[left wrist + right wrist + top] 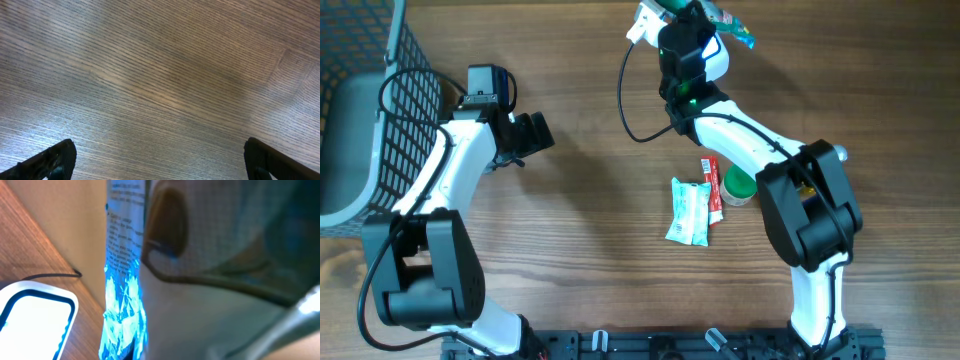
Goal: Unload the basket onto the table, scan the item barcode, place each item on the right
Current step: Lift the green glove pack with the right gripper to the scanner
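Brown wood-grain table (590, 250) carrying two white-and-black arms, seen from overhead. A black wire basket (360, 90) stands at the far left corner. The left gripper (533, 135) hovers over bare wood near the basket with its jaws spread wide and nothing between them; the left wrist view shows only its dark fingers (50, 159) at the lower corners. The right gripper (703, 14) is at the far edge, its jaws pressed together on a blue foil packet with printed text (738, 33). The packet is held off the table just beside a white handheld scanner with a blue-lit window (642, 25). In the right wrist view the packet hangs close to that window, though the blur hides whether a barcode faces it. A thin black cable (623, 100) loops from the scanner across the table. A pale green-and-white packet (688, 212), a narrow red packet (712, 187) and a small green round container (738, 185) lie close together mid-table, beside the right arm.
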Robot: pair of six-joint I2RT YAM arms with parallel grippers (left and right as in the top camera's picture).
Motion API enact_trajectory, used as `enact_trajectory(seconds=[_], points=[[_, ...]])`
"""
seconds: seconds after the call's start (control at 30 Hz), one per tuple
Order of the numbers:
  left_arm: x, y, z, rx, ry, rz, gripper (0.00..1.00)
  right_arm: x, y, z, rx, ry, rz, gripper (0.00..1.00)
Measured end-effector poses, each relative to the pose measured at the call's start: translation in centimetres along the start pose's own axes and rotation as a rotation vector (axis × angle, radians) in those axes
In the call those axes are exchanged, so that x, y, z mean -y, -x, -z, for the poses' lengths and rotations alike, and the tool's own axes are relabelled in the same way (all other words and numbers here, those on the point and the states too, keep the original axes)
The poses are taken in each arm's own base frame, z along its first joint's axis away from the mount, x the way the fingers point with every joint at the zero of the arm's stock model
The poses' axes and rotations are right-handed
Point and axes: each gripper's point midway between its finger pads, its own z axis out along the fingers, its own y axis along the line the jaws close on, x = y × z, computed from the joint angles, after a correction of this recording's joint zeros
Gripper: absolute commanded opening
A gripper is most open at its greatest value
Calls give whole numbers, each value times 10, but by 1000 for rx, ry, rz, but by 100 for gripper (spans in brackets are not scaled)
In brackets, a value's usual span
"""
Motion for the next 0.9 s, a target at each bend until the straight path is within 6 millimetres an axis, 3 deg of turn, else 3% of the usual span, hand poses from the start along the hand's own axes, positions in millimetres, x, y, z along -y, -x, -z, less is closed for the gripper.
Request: enact_trajectory(seconds=[0.4, 0.63, 0.9], points=[[0, 0, 0, 0, 0, 0, 100, -20, -2, -4, 3, 46, -126, 4], [0, 0, 0, 0, 0, 0, 100, -53, -20, -18, -39, 80, -141, 4], [0, 0, 0, 0, 0, 0, 100, -51, 3, -8, 12, 59, -202, 4]])
